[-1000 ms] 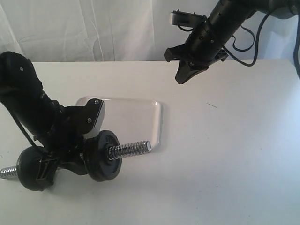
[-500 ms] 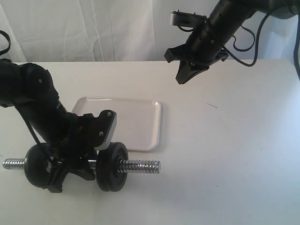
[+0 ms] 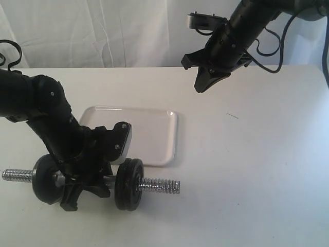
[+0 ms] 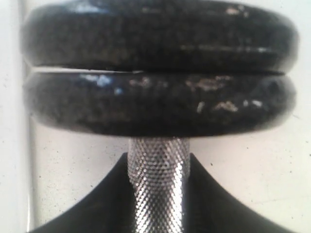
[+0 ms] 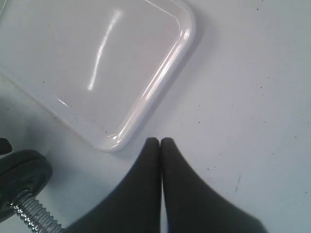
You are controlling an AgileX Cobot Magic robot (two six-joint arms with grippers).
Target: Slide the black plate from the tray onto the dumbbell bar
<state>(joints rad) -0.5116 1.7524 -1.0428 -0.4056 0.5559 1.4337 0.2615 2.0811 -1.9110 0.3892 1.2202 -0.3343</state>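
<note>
The dumbbell bar (image 3: 159, 185) lies level just in front of the tray (image 3: 154, 134), along the table's front. My left gripper (image 3: 85, 188) is shut on its knurled middle (image 4: 158, 184). Two black discs (image 3: 128, 183) sit pressed together on the bar to the right of that gripper, filling the left wrist view (image 4: 160, 73). Another black disc (image 3: 46, 179) sits left of it. The black plate is one of these; I cannot tell which. No disc lies in the tray (image 5: 97, 63). My right gripper (image 3: 198, 86) hangs shut and empty high above the table's far side (image 5: 160, 141).
White table all round, with a white curtain behind it. The bar's threaded ends stick out at the left (image 3: 13, 175) and right. One disc and a threaded end (image 5: 31, 213) show at the corner of the right wrist view.
My left arm has carried the dumbbell toward the table's front and rightward, levelling the bar and uncovering the tray. The right arm has not moved.
</note>
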